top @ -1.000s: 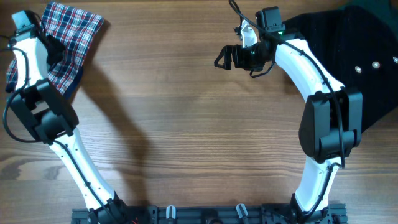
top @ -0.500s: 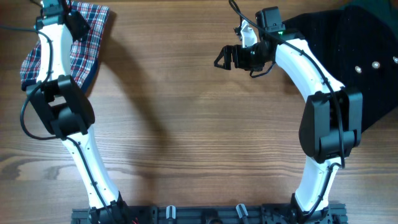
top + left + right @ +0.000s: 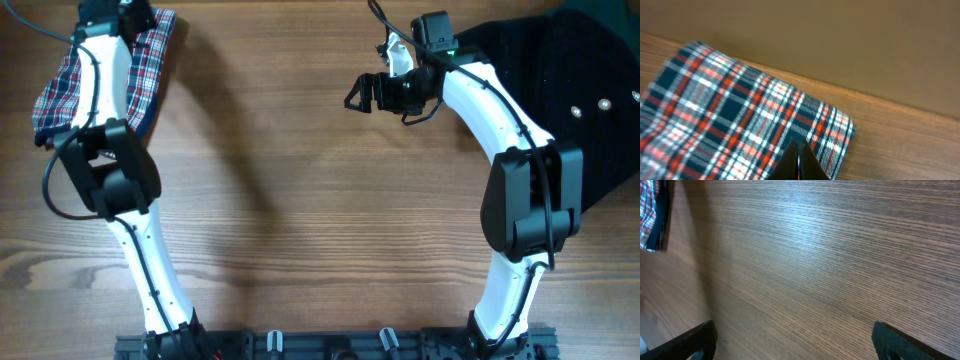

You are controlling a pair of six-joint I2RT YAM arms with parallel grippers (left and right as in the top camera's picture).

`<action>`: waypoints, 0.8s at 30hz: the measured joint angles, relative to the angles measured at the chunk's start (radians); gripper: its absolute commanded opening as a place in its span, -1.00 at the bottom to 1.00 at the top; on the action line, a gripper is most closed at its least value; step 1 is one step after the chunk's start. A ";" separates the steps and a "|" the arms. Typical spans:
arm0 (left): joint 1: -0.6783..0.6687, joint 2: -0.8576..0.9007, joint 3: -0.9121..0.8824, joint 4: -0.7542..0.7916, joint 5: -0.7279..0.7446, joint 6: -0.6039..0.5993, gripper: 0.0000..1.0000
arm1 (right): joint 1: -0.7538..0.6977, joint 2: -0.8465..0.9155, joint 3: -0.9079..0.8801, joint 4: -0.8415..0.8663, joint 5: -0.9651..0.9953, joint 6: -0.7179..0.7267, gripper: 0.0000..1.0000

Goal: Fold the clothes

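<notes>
One plaid garment (image 3: pixel 56 95) lies bunched at the worktop's (image 3: pixel 300 200) far left corner, close to the edge. Dragged that way it could slide off, or a thin pinch could slip and drop it. The left tool (image 3: pixel 799 159) is fully closed, empty above the cloth. The right tool (image 3: pixel 795 345) stands wide and empty over bare wood, well apart
</notes>
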 measured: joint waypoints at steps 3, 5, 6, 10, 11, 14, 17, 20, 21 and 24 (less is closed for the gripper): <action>0.000 0.049 0.001 0.010 0.009 0.018 -0.92 | 0.000 0.000 0.000 0.000 0.000 0.000 0.99; 0.000 0.087 0.001 0.024 0.014 0.023 -0.93 | 0.000 0.000 0.000 0.000 0.000 0.000 0.99; 0.000 0.100 0.001 0.029 0.015 0.023 -0.92 | 0.000 0.000 0.000 0.000 0.000 0.000 1.00; -0.001 0.130 0.001 0.086 0.015 0.026 -0.92 | 0.000 0.000 0.000 0.000 0.000 0.000 0.99; 0.000 0.134 0.001 0.097 0.015 0.026 -0.92 | 0.000 0.000 0.000 0.000 0.000 0.000 1.00; 0.000 0.151 0.002 0.141 0.015 0.026 -0.92 | 0.000 0.000 0.000 -0.006 0.000 -0.008 1.00; 0.000 0.172 0.002 0.167 0.014 0.027 -0.92 | 0.000 0.000 0.000 -0.011 0.001 -0.011 1.00; 0.001 0.180 0.002 0.210 0.014 0.026 -0.92 | 0.000 0.000 0.000 -0.011 0.001 -0.011 0.99; 0.002 0.183 0.002 0.220 0.013 0.026 -0.92 | 0.000 0.000 0.000 -0.011 0.001 -0.011 0.99; 0.009 0.188 0.002 0.250 0.014 0.026 -0.92 | 0.000 0.000 0.000 -0.011 0.001 -0.011 0.99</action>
